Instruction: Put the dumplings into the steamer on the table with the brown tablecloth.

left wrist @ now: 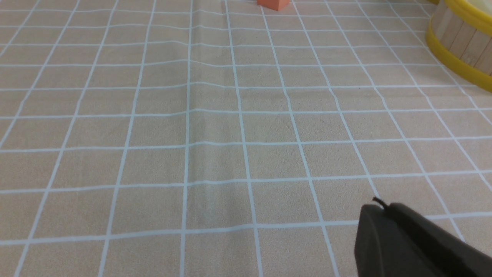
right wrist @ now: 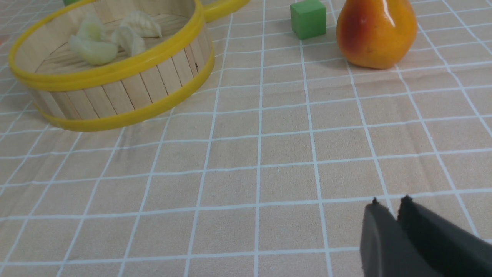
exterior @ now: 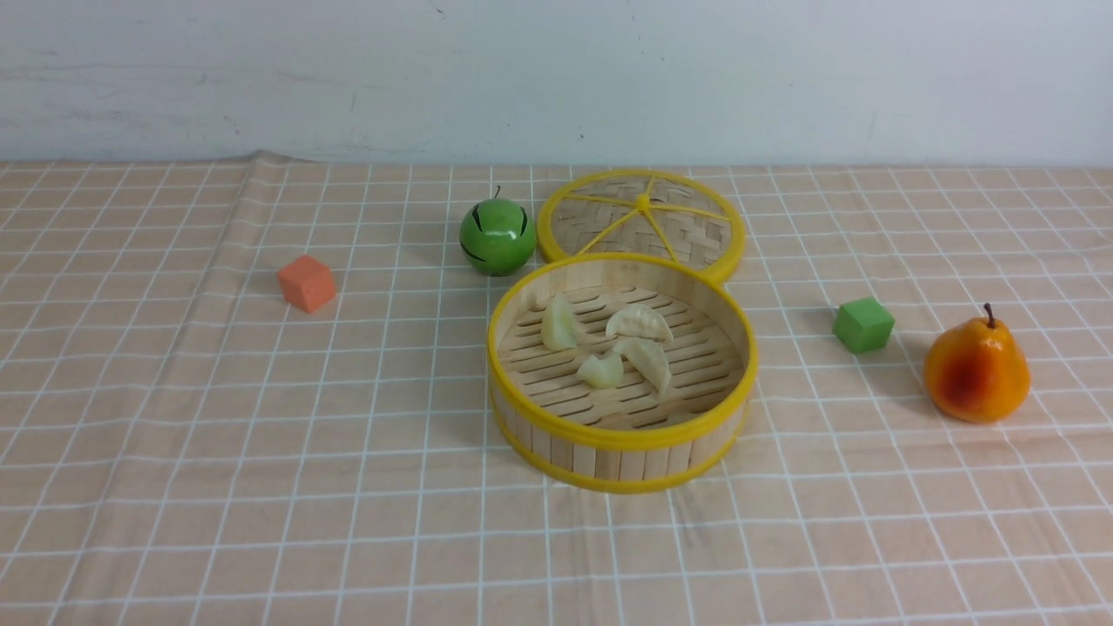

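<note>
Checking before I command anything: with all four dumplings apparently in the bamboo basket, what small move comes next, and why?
Probably none beyond holding both arms back: two pale green and two cream-white crescent dumplings lie inside the round yellow-rimmed bamboo steamer, none on the checked peach-brown tablecloth.

My left gripper (left wrist: 378,207) has matte black fingers with rounded edges and a small pointed nub at the tip. My right gripper (right wrist: 389,203) has two matching matte black fingers, each ending in a small raised nub.
</note>
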